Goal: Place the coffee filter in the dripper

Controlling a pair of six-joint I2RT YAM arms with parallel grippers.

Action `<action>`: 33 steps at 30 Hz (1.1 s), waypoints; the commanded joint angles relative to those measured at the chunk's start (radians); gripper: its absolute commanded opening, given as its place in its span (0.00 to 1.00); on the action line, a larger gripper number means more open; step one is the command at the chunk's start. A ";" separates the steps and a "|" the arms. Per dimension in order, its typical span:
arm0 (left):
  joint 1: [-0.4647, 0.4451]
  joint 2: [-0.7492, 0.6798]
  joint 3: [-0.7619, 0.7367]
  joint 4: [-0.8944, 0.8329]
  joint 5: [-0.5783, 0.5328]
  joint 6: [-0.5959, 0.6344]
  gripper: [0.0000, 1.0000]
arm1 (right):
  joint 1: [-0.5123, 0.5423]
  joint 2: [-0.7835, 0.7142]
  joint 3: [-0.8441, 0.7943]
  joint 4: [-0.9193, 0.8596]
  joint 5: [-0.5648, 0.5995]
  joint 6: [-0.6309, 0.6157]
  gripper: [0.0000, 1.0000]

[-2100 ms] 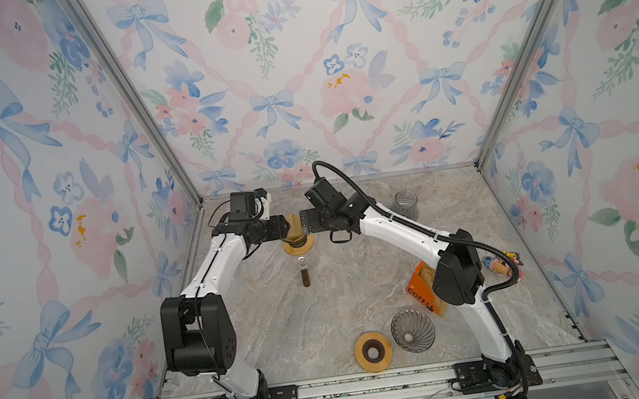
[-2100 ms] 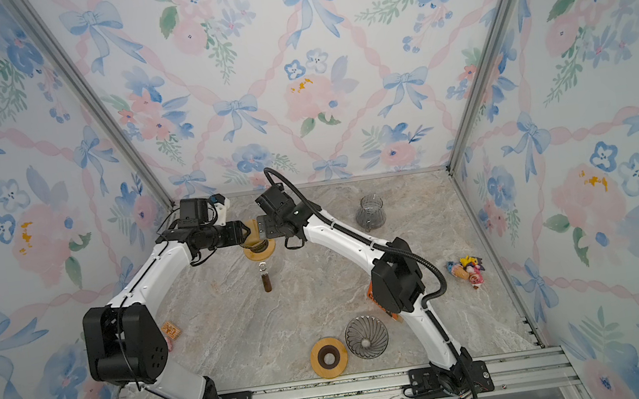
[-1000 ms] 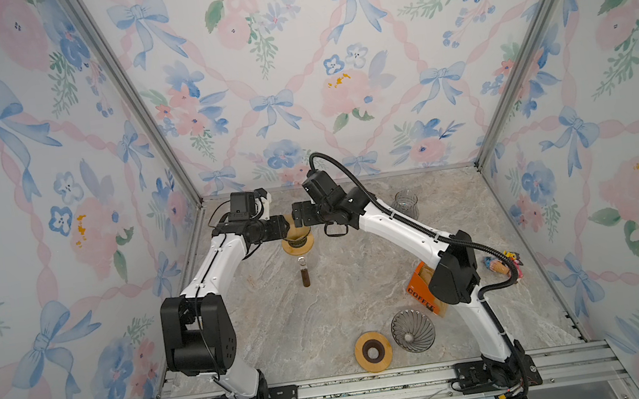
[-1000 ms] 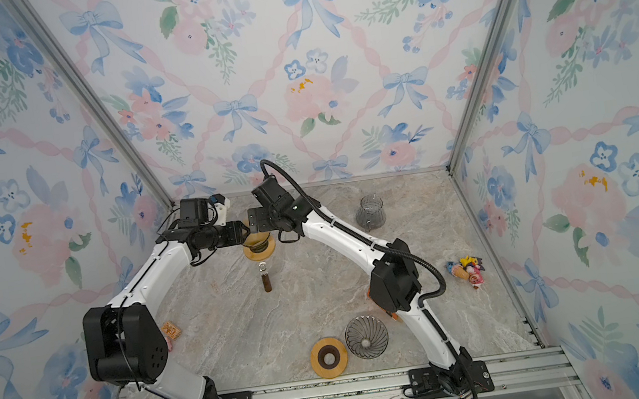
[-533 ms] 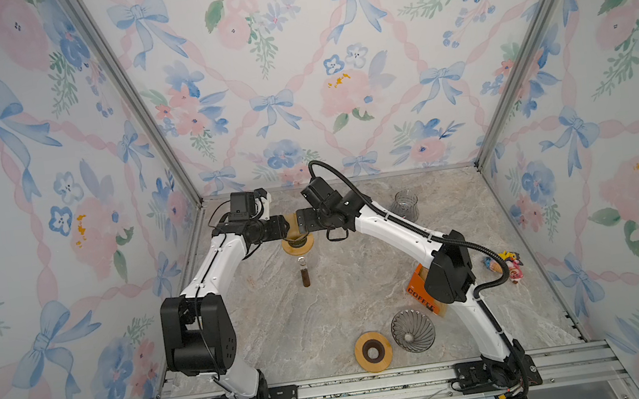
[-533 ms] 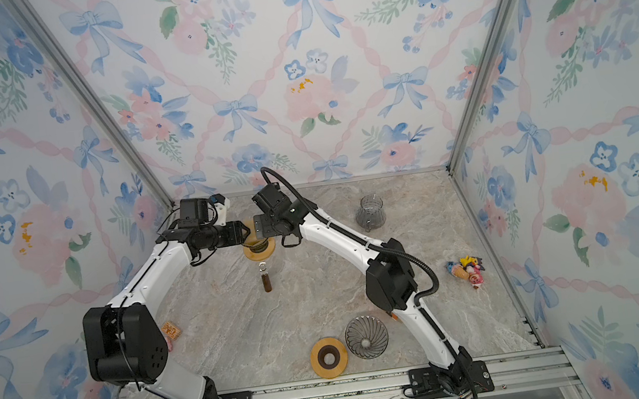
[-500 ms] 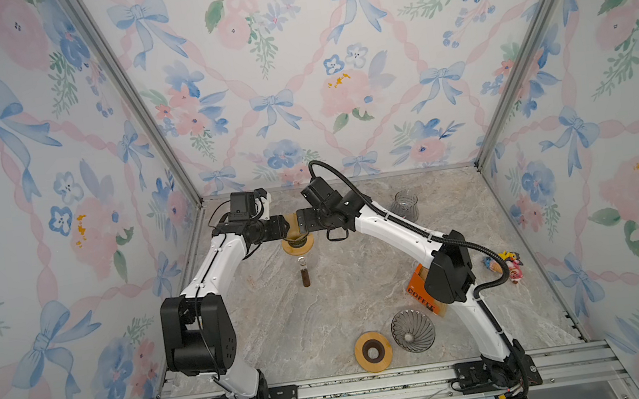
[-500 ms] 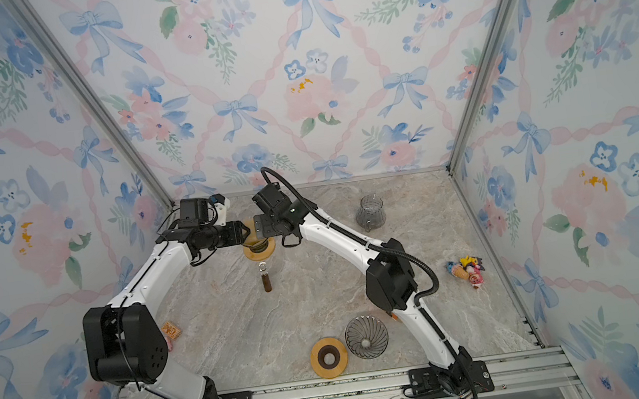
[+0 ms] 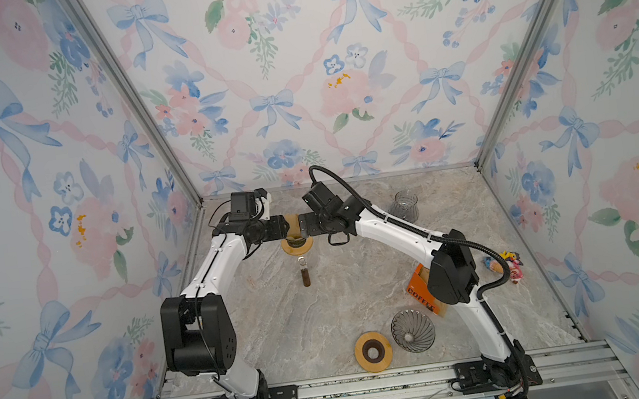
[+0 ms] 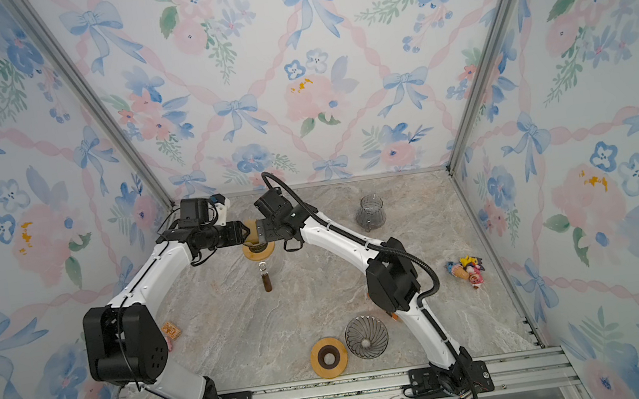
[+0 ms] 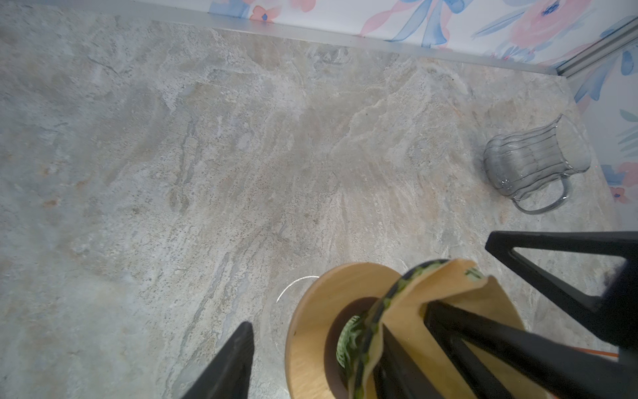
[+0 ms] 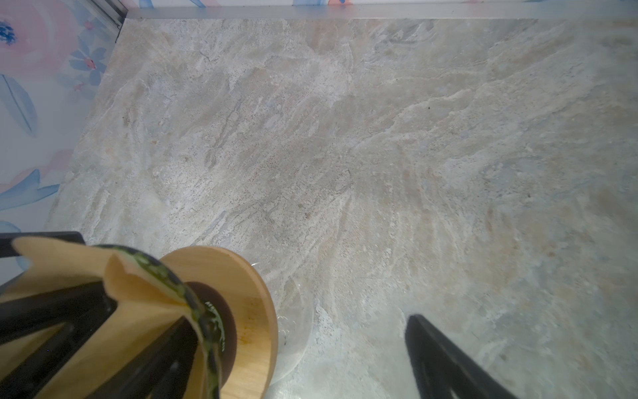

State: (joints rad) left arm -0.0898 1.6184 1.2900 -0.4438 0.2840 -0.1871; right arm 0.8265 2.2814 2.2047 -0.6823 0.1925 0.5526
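A brown paper coffee filter [image 9: 294,229] [image 10: 252,234] stands over the dripper [image 9: 297,244], a wooden collar on a glass base at the back centre. The filter's green-printed edge [image 11: 366,331] reaches down into the collar's dark hole. My left gripper [image 9: 287,228] [image 11: 310,331] meets it from the left, jaws open, one finger inside the filter's fold and the other well clear. My right gripper [image 9: 301,226] [image 12: 300,321] meets it from the right, jaws wide open, one finger under the paper [image 12: 69,262]. Neither pair of jaws pinches the filter.
A glass pitcher [image 9: 405,204] [image 11: 531,162] stands at the back right. A small brown-handled tool [image 9: 304,271] lies just in front of the dripper. Near the front are a second wooden ring [image 9: 373,350], a ribbed glass cone [image 9: 412,330], an orange coffee box [image 9: 422,292] and toy figures [image 9: 504,262].
The right arm's wrist has edged slightly left, closer to the left gripper over the collar. The left arm has stayed in place, its jaws a touch narrower.
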 commanded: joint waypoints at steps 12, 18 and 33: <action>0.000 -0.027 -0.022 -0.026 -0.034 -0.006 0.55 | 0.015 -0.014 0.059 -0.032 -0.012 -0.017 0.96; 0.009 -0.025 -0.020 -0.027 -0.026 -0.012 0.55 | 0.007 0.022 0.105 -0.106 0.015 0.000 0.96; 0.009 -0.022 -0.021 -0.031 -0.040 -0.014 0.54 | 0.000 0.040 0.110 -0.151 0.076 0.017 0.96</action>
State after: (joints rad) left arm -0.0902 1.6146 1.2846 -0.4442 0.2653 -0.1875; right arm 0.8322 2.2993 2.2852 -0.7918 0.2253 0.5571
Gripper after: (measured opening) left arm 0.546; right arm 0.964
